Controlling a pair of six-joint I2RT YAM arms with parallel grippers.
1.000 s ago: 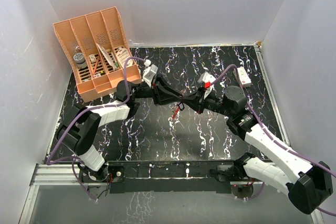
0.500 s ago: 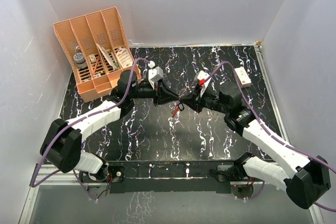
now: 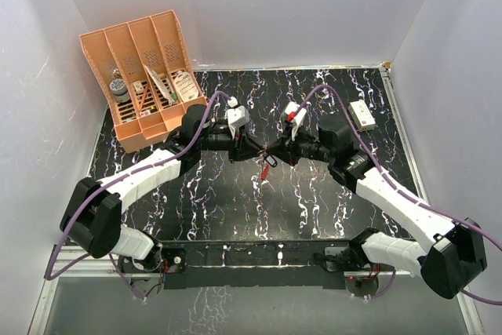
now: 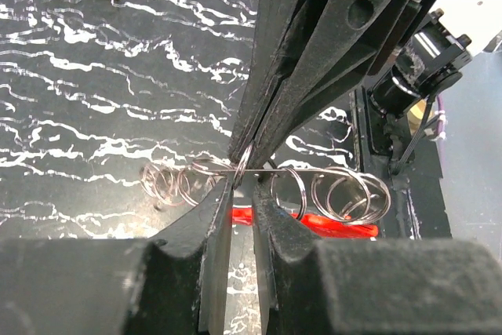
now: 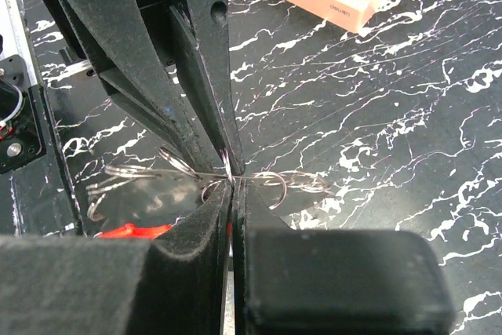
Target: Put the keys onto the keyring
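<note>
The keyring is a thin wire loop with a red crescent (image 3: 267,167) and hangs above the middle of the table, where the two grippers meet tip to tip. Its wire (image 4: 329,170) runs level and carries several small silver rings. My right gripper (image 5: 232,194) is shut on that wire; it also reaches in from the top of the left wrist view (image 4: 245,151). My left gripper (image 4: 241,190) has its jaws a narrow gap apart around one of the keys (image 4: 244,164), a silver ring standing edge-on on the wire. The red crescent (image 4: 329,225) shows just below.
An orange slotted organizer (image 3: 145,76) stands at the back left with small items in it. A small white box with a red mark (image 3: 362,114) lies at the back right. White walls close in the black marbled table (image 3: 235,209) on three sides.
Both grippers have moved down a little together, still tip to tip with the red keyring hanging between them. The left arm has swung its elbow outward.
</note>
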